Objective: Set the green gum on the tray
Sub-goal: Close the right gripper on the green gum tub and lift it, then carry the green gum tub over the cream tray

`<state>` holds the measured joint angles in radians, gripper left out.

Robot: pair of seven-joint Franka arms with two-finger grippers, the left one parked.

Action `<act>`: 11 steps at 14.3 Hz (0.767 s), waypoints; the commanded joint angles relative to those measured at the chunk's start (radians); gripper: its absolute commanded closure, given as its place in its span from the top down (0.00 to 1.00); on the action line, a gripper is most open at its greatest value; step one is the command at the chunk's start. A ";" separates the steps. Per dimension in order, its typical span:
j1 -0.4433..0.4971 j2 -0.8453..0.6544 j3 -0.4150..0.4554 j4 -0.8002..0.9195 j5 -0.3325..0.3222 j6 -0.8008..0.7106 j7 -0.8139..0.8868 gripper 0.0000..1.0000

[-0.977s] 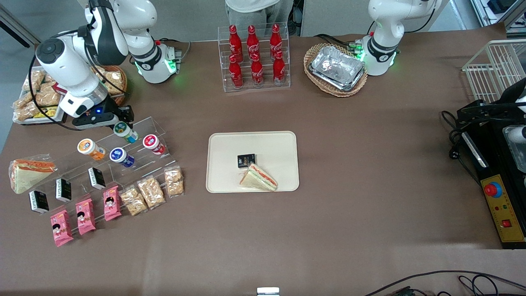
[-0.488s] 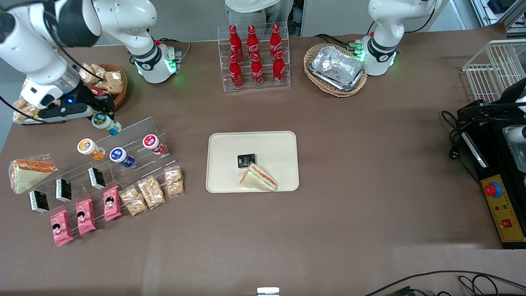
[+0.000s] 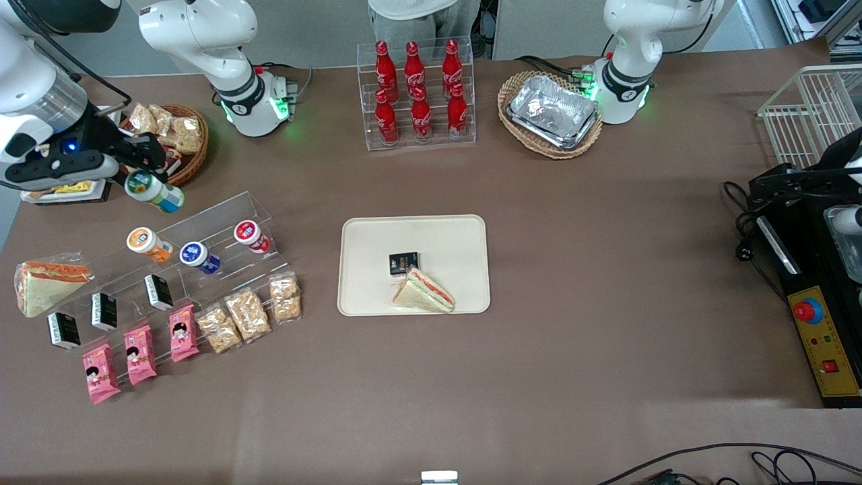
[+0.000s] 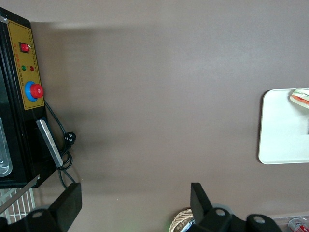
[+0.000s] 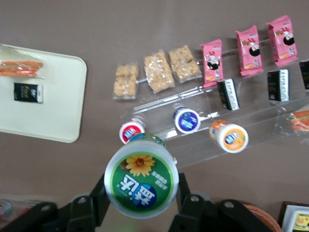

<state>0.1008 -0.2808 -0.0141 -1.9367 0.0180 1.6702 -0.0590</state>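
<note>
The green gum [image 3: 149,189] is clamped across its white body by the gripper [image 3: 145,176], held up in the air above the acrylic shelf [image 3: 202,252], well apart from the tray [image 3: 465,236]. It's probably light and rigid but smooth plastic, so a grip on the body just under the cap seems safest

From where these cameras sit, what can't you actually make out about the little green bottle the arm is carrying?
- Green gum: in the right wrist view its cap covers the body.
- Gripper: in the right wrist view the cap covers where the fingers touch the body.
- Cap print: too small in the front view.
- Tray: cut off by the left wrist view's edge.
</note>
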 commanded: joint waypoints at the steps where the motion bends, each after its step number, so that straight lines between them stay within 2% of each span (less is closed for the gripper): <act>1: 0.149 0.091 -0.003 0.090 0.019 -0.029 0.245 0.15; 5: 0.308 0.164 -0.003 0.107 0.017 0.048 0.520 0.15; 7: 0.359 0.204 -0.003 0.093 0.016 0.103 0.618 0.15; 9: 0.396 0.226 -0.004 0.029 0.013 0.204 0.694 0.15; 11: 0.436 0.250 -0.004 -0.089 0.007 0.381 0.796 0.15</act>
<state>0.4876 -0.0613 -0.0058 -1.9059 0.0219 1.8660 0.6192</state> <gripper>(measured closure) 0.414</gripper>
